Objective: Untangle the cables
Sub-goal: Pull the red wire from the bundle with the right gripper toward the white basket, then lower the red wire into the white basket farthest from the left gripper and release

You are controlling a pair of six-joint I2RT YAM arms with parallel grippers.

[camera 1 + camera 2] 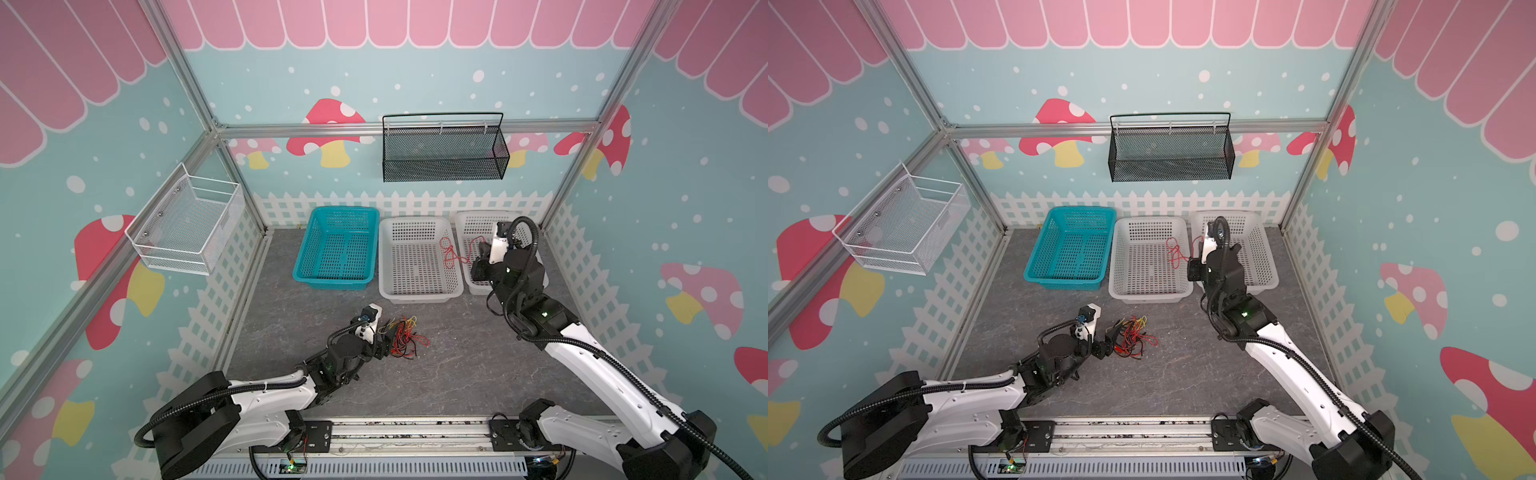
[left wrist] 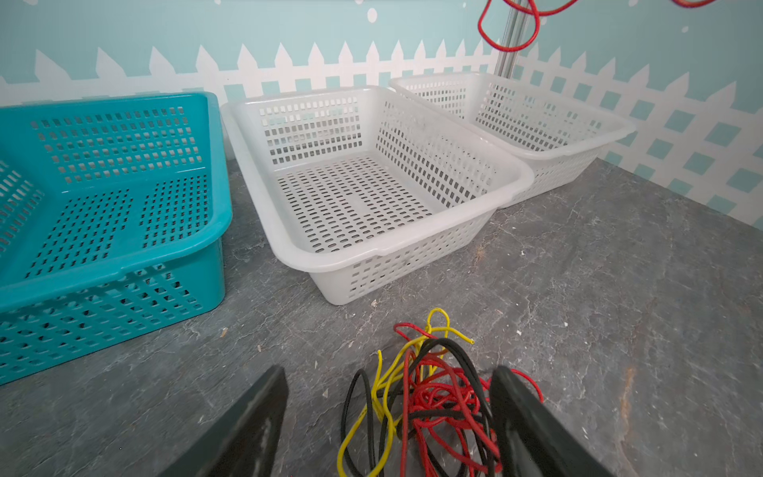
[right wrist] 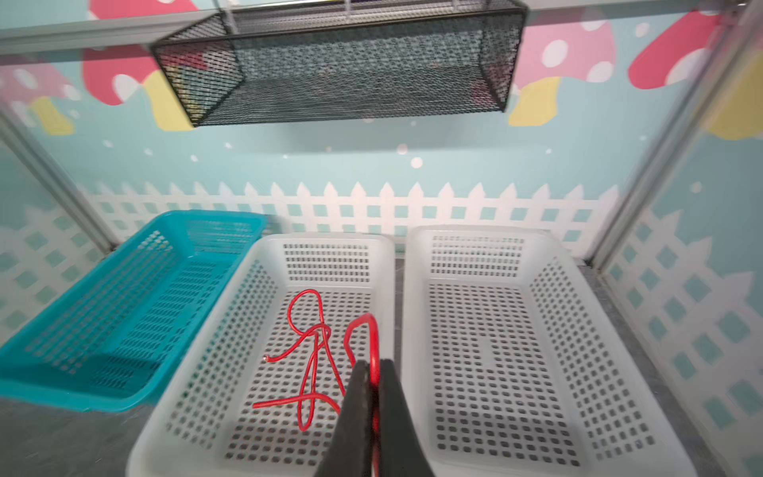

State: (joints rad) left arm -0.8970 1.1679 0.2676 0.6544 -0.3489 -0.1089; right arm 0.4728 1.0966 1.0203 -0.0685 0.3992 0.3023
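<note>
We see our left claw (image 2: 388, 373) released, straddling the tangled cables (image 1: 402, 337) on the table (image 1: 457, 365) — our right claw (image 3: 373, 365) is clenched on one red cable (image 3: 322, 330) dangling over the middle white basket (image 3: 326, 237).

Grey stone-look tabletop (image 1: 457, 374). A cable tangle (image 1: 405, 338) lies between the left pincer (image 1: 384, 336) fingers; beyond the pincer, a row: teal basket (image 1: 338, 253), white basket (image 1: 411, 266), second white basket (image 1: 473, 226).
</note>
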